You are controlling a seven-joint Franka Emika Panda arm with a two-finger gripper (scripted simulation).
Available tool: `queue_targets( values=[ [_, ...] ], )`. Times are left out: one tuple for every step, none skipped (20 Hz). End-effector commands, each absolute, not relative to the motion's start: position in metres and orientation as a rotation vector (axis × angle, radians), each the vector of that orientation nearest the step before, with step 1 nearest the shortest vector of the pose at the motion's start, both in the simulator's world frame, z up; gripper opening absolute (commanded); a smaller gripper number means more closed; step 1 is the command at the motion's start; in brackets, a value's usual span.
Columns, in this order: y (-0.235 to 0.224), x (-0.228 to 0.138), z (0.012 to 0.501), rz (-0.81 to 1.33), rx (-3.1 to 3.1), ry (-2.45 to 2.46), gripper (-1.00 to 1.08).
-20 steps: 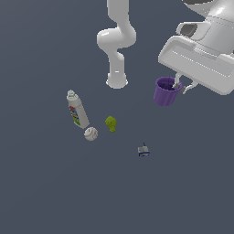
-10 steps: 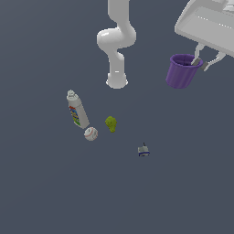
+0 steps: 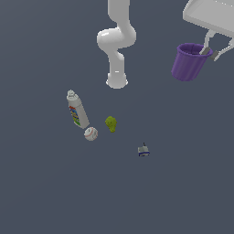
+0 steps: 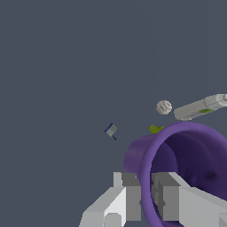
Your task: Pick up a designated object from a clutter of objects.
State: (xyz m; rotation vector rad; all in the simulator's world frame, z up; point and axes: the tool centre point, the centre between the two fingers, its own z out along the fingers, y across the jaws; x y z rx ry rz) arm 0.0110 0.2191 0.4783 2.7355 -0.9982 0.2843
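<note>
My hand (image 3: 209, 51) was clamped on the cup's (image 3: 188, 61) rim, one finger inside and one outside. The cup hung directly below my hand (axis tilted), well above the surface (image 3: 183, 183) and apart from the remaining clutter.

place: simulated test scene | evidence: flat featureless grey-blue floor (image 3: 41, 192) | glossy white jointed robot arm (image 3: 117, 41), render-smooth

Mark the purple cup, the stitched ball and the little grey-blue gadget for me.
purple cup (image 3: 188, 63): exterior view, ribbed side wall.
stitched ball (image 3: 91, 134): exterior view, middle of ball.
grey-blue gadget (image 3: 144, 151): exterior view, its body.
</note>
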Motion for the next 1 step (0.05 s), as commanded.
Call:
queue_targets(
  values=[
    [0.2195,0.0112,0.4807,0.286,2.736,-0.999,-1.00]
  ],
)
